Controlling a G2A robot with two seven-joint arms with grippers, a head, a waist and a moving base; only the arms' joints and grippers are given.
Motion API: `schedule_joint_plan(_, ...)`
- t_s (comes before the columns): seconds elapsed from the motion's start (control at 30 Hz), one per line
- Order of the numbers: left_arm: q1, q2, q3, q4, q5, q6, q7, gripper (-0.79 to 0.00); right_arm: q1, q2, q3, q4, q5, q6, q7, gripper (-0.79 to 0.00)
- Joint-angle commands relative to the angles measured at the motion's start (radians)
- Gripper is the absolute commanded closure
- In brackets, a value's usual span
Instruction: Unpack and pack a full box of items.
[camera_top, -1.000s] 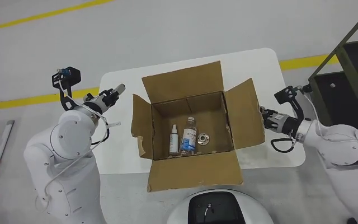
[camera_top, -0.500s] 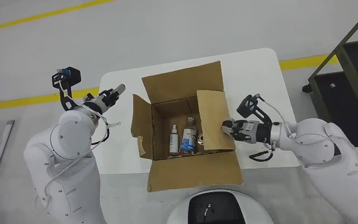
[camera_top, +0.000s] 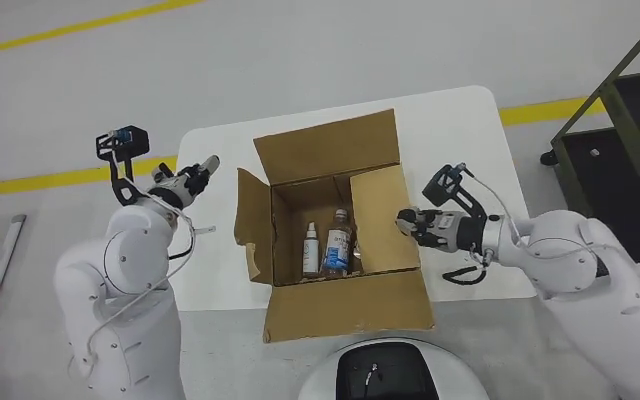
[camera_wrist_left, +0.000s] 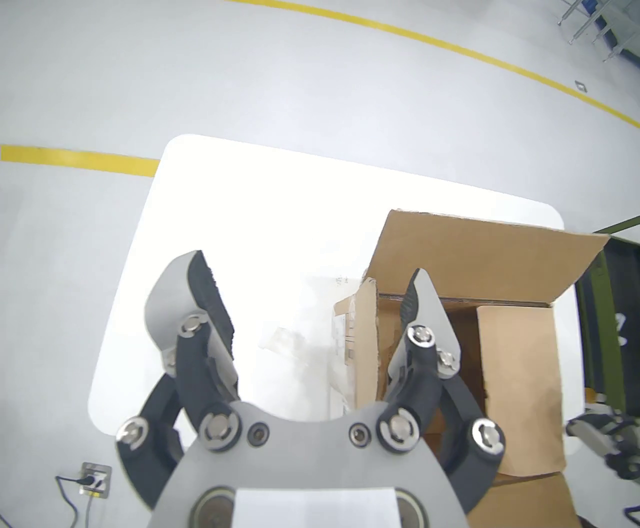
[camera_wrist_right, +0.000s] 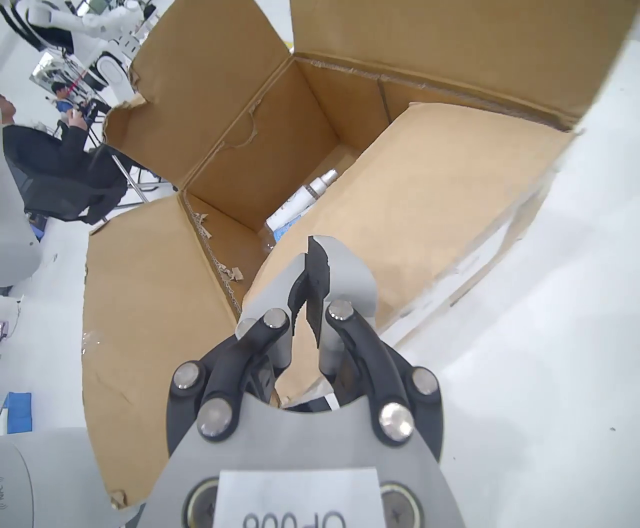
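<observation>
An open cardboard box (camera_top: 330, 150) stands mid-table with its far, near and left flaps spread outward. Its right flap (camera_top: 382, 215) is tipped up and leans in over the opening. My right gripper (camera_top: 405, 222) is shut, its fingertips (camera_wrist_right: 312, 265) against that flap's outer face. On the box floor lie a small white spray bottle (camera_top: 310, 250) and a clear bottle with a blue label (camera_top: 337, 247); the spray bottle (camera_wrist_right: 312, 190) also peeks past the flap. My left gripper (camera_top: 207, 164) hangs open and empty left of the box, its fingers (camera_wrist_left: 210, 285) wide apart.
The white table (camera_top: 450, 120) has bare room behind and to the right of the box. Tape scraps (camera_wrist_left: 285, 340) lie on it beside the box's left flap. A dark green metal rack (camera_top: 600, 130) stands off the table's right end.
My right arm swung in from the table's right edge and lifted the right flap from flat to leaning over the box, hiding the small round part inside. The left arm barely shifted.
</observation>
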Motion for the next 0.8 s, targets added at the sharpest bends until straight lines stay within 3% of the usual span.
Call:
schedule_joint_plan(0.0,0.025,0.003,-0.010,0.004,0.010,-0.017,-0.002,0.000,-0.013,0.004,0.043,-0.005,0.016,0.020,-0.016,0.000)
schedule_joint_plan(0.2,0.117,0.014,-0.039,0.025,0.109,-0.048,0.055,0.000,-0.087,0.012,0.192,-0.001,0.120,0.128,-0.122,0.000)
schedule_joint_plan(0.37,0.191,0.020,-0.025,0.033,0.148,-0.128,0.139,0.000,-0.127,0.014,0.219,0.034,0.157,0.170,-0.132,0.000)
schedule_joint_plan(0.5,0.246,0.024,-0.018,0.016,0.084,-0.243,0.204,0.000,-0.127,0.014,0.219,0.034,0.157,0.170,-0.132,0.000)
schedule_joint_plan(0.7,0.304,0.028,-0.032,0.004,-0.071,-0.343,0.229,0.000,-0.127,0.014,0.219,0.034,0.157,0.170,-0.132,0.000)
schedule_joint_plan(0.77,0.315,0.030,-0.030,0.013,-0.126,-0.377,0.234,0.000,-0.144,0.013,0.213,0.030,0.148,0.119,-0.175,0.000)
